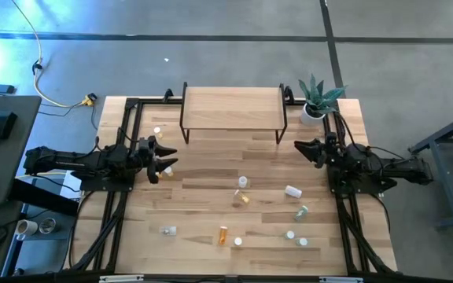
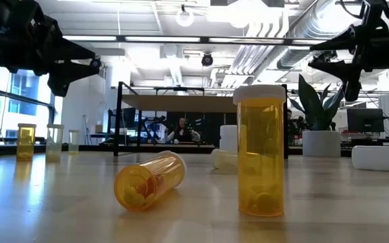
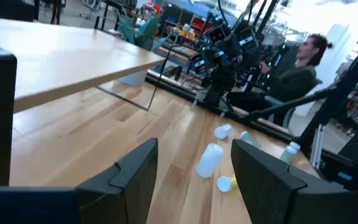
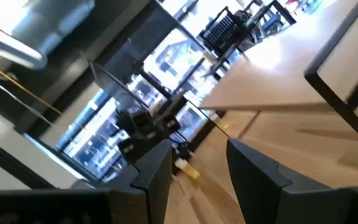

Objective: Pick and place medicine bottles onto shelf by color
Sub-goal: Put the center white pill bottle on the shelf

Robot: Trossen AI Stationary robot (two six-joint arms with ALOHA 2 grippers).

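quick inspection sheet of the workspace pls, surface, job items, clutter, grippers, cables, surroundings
surface: light-wood table, dark arm rails along both sides.
job's things: shelf at the far edge, nothing on top; medicine bottles scattered over the near half, among them an orange bottle and a white bottle lying down; three more small bottles by the left arm.
clutter: potted plant at the far right corner beside the shelf.
grippers: left gripper open, empty, above the table's left side; right gripper open, empty, near the shelf's right legs.
cables: yellow cable on the floor beyond the table's left.
surroundings: grey floor; person seated behind the table in the left wrist view.
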